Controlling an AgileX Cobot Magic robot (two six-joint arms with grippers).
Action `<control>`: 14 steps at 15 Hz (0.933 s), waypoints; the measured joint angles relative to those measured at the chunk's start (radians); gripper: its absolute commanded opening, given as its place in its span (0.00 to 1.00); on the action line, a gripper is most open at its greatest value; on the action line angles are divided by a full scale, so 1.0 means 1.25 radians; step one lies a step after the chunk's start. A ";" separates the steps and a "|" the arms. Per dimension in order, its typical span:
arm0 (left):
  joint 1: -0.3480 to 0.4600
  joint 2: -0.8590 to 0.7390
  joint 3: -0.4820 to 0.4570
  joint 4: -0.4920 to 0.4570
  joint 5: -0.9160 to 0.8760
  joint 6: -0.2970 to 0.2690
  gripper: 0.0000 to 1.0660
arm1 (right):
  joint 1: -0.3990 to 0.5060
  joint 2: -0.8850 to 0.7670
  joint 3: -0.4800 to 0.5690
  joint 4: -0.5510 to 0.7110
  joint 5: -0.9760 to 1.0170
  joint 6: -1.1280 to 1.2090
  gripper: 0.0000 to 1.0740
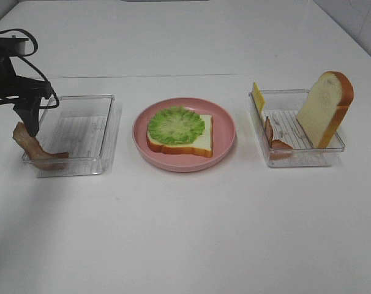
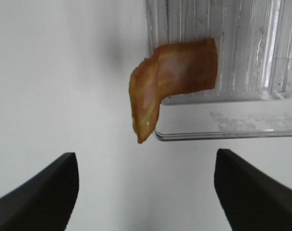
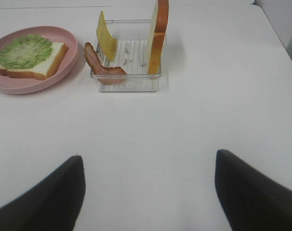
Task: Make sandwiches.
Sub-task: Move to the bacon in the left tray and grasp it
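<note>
So, left claw (image 2: 146,155): spread wide, empty, hovering over the tray corner, touching nothing.
left bacon strip (image 1: 32,146): draped over the front outer corner wall of the left tray (image 1: 81,98), one end inside, the other sticking out over the counter (image 1: 185,233).
risk, left: a pinch on the overhanging end could drag the light tray or flip the strip onto the counter. A fingertip could also catch the wall.
pink plate (image 1: 225,131): bread slice (image 1: 201,139) lies flat with the lettuce leaf (image 1: 176,125) on top, so the sandwich is barely started.
risk, centre: floppy bacon may land off-centre or shove the lettuce.
right tray (image 1: 296,160): cheese slice (image 1: 258,97) and upright bread slice (image 1: 323,110) lean on the walls, and the right bacon strip (image 1: 272,136) slumps at the front. A nudge could topple them.
right claw (image 3: 148,156): spread wide, empty, well back from its tray.
</note>
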 measured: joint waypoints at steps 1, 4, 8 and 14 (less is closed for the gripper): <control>0.000 0.000 0.002 0.000 -0.020 -0.001 0.69 | 0.000 0.000 0.000 0.000 0.000 0.000 0.66; 0.000 0.012 0.002 0.000 -0.044 -0.014 0.69 | 0.000 0.000 0.000 0.000 0.000 0.000 0.66; 0.000 0.046 0.002 0.000 -0.075 -0.015 0.58 | 0.000 0.000 0.000 0.000 0.000 0.000 0.66; 0.000 0.048 0.002 -0.002 -0.099 -0.015 0.49 | 0.000 0.000 0.000 0.000 0.000 0.000 0.66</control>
